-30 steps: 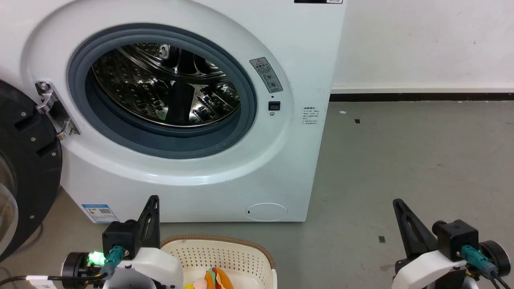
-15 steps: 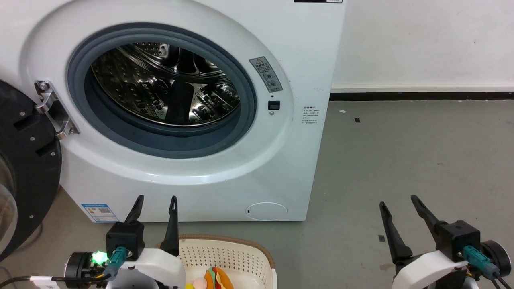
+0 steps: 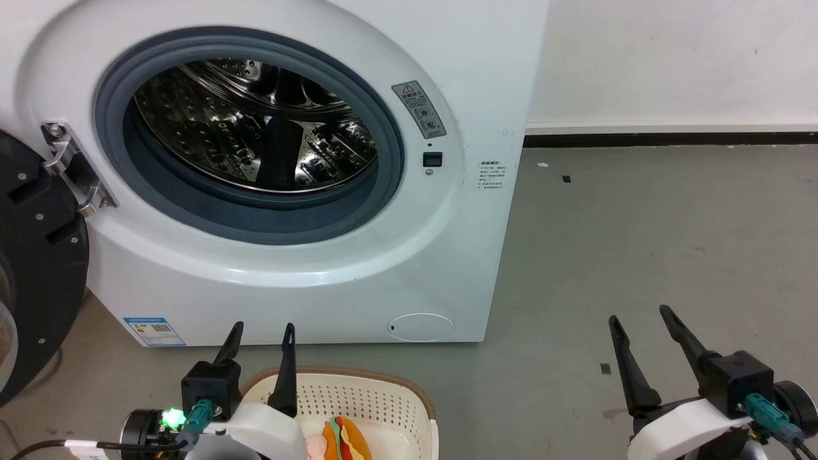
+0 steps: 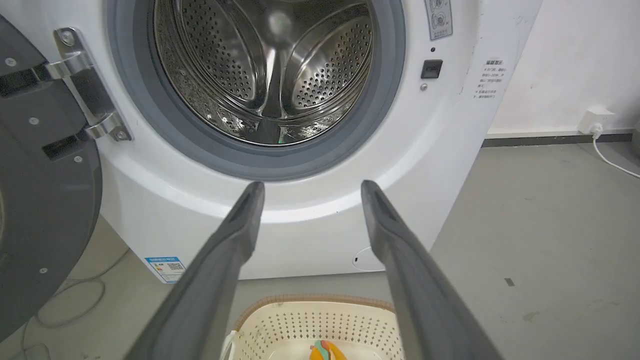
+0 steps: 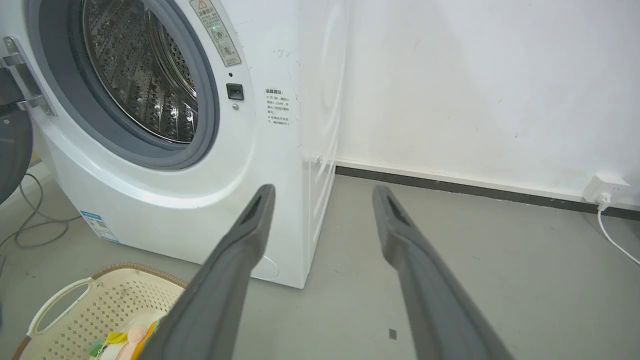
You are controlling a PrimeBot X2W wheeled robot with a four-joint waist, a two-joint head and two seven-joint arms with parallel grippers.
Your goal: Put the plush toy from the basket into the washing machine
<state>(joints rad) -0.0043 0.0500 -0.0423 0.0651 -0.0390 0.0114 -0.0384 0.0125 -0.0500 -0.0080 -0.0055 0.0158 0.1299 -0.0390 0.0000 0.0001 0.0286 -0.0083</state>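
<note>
The white washing machine [image 3: 409,268] stands ahead with its black door [image 3: 35,255] swung open to the left, baring the steel drum [image 3: 255,137]. On the floor before it sits the cream basket [image 3: 358,391], and the hot dog plush toy [image 3: 345,439] lies inside. My left gripper [image 3: 263,331] is open above the basket's left rear corner, nothing between its fingers. My right gripper [image 3: 639,314] is open over bare floor at the right. The left wrist view has the left gripper [image 4: 309,186], drum [image 4: 270,70], basket [image 4: 320,320] and toy [image 4: 326,351]. The right wrist view has the right gripper [image 5: 322,191], basket [image 5: 105,305] and toy [image 5: 131,336].
Grey concrete floor [image 3: 639,243] spreads to the right of the machine up to a white wall [image 3: 671,57] with a dark skirting. A wall socket with a white cable [image 5: 602,192] sits at the far right. Loose cables [image 4: 70,300] lie under the open door.
Both grippers went from shut a second ago to open now. The head camera tilted slightly, shifting the machine up in the picture and showing a bit more of the basket.
</note>
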